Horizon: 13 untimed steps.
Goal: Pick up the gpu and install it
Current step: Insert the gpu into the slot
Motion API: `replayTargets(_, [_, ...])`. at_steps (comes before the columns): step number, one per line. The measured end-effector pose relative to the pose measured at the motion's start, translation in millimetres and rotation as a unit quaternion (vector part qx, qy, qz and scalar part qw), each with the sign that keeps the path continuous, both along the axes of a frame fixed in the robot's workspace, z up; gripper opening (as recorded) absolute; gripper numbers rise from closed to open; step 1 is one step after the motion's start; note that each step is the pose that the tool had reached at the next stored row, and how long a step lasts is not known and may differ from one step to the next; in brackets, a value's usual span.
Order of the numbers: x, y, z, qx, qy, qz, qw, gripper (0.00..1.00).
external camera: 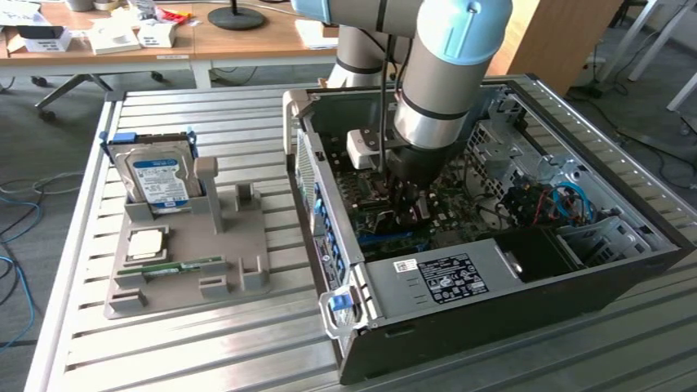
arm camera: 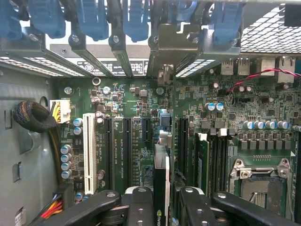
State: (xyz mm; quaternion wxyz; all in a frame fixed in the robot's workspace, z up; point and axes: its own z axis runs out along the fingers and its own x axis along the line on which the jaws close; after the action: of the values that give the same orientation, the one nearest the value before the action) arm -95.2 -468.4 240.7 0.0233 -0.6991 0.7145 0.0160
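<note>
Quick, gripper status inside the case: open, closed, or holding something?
Gripper: shut on the gpu, held edge-on between the fingers, low over the motherboard slots inside the computer case.

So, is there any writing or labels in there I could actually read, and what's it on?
Nothing reads clearly.
Hard drive blue label: too small to read.
Power supply sticker: print blurred.
Motherboard white lettering between the slots: too small to read.
gpu edge marking: blurred.
</note>
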Motion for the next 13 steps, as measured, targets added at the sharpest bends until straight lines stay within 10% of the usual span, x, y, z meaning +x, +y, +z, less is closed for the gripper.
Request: replayTargets(13, [0.0,0.0,0.0,0.0000,0.0000,0.000,1.0000,0.26])
